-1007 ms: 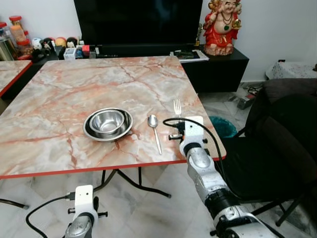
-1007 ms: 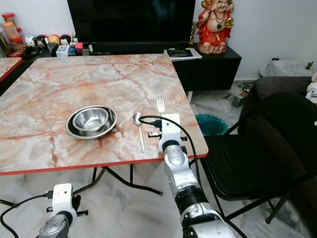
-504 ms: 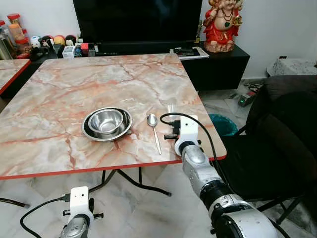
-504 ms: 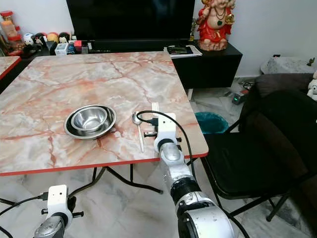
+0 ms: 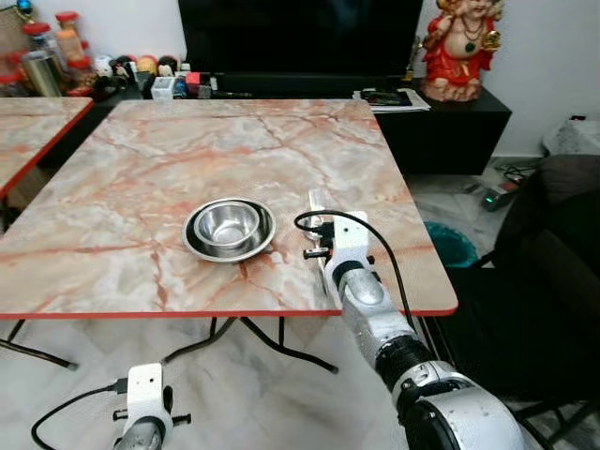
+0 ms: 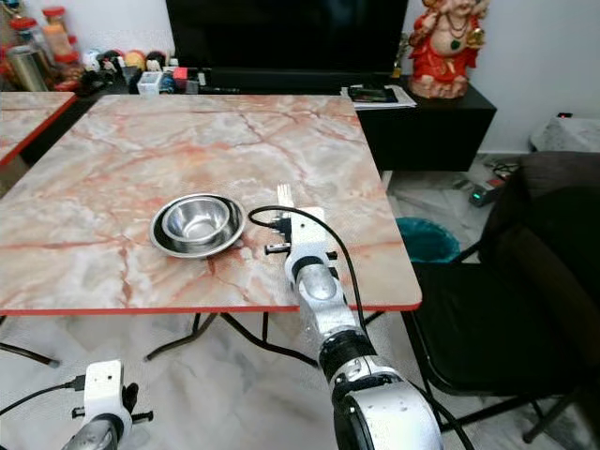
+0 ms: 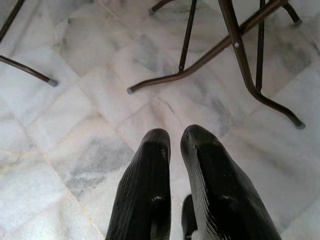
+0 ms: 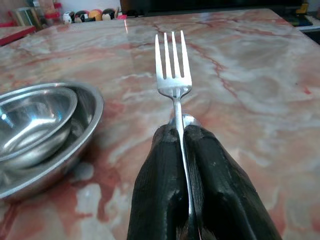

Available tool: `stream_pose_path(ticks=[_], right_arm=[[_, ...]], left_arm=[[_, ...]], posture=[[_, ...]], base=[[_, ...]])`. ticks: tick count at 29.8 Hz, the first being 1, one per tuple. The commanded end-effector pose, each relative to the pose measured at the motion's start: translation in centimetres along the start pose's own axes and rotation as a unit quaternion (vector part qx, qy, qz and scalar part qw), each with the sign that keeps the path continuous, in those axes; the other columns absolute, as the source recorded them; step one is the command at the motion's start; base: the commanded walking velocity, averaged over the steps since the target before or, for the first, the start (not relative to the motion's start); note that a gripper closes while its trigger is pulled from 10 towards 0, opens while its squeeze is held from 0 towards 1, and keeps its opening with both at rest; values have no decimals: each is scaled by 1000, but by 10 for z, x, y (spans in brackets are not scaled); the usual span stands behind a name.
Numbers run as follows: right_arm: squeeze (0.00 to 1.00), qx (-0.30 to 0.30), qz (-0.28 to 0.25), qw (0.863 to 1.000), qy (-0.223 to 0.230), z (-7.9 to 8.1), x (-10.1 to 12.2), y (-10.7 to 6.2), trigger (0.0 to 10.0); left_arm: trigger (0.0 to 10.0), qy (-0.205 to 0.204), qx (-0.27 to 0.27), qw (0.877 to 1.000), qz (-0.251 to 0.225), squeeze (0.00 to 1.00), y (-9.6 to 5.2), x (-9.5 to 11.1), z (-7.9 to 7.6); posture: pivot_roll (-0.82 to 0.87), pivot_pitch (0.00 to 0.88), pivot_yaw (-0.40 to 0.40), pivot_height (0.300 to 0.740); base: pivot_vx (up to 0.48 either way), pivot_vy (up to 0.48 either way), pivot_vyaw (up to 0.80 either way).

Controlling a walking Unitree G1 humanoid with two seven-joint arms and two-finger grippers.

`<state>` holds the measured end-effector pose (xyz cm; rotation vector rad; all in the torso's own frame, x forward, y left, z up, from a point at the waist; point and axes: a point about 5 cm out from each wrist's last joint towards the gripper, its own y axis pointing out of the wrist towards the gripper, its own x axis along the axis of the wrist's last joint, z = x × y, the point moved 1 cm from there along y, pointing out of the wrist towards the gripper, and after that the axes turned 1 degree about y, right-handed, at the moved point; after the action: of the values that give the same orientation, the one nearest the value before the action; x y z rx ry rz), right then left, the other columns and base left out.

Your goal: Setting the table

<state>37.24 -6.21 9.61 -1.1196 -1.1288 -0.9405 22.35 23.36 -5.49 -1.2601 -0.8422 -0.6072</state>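
Two ribbed black fingers (image 8: 160,180) around slim steel fork (image 8: 172,75)

right gripper (image 8: 181,132) w/ fork (image 8: 173,75) shifted left, now over the spoon (image 8: 184,119), nearer bowls (image 5: 229,228).

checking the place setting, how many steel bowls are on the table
2, nested: a smaller bowl sits inside a wider, shallower bowl near the table's front middle, just left of the fork held in the right gripper. Another beneath them cannot be ruled out.
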Motion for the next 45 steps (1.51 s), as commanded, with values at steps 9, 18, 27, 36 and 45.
stream_pose_path(ticks=[9, 18, 27, 36, 45], right_arm=[[0, -19, -13, 1000, 13, -9, 5, 1, 10000], [0, -22, -20, 1000, -4, -10, 6, 0, 10000], [0, -66, -18, 998, 4, -18, -6, -8, 10000], [0, -90, 0, 996, 17, -20, -17, -13, 10000], [0, -91, -1, 996, 25, -11, -11, -9, 10000]], left_arm=[[10000, -1, -4, 1000, -9, 0, 4, 9, -3], [10000, -3, -7, 1000, -12, 0, 4, 10, -5], [10000, -3, -18, 1000, -16, 0, 2, 8, -7], [10000, 6, -22, 1000, -7, 0, 2, 6, -2], [10000, 12, -9, 999, 30, 0, -5, -13, 10]], posture=[[67, 0, -1, 714], [67, 0, -3, 714], [65, 0, 2, 714], [65, 0, 25, 714], [72, 0, 37, 714]], base=[[355, 0, 0], [359, 0, 0], [0, 0, 0], [0, 0, 0], [0, 0, 0]])
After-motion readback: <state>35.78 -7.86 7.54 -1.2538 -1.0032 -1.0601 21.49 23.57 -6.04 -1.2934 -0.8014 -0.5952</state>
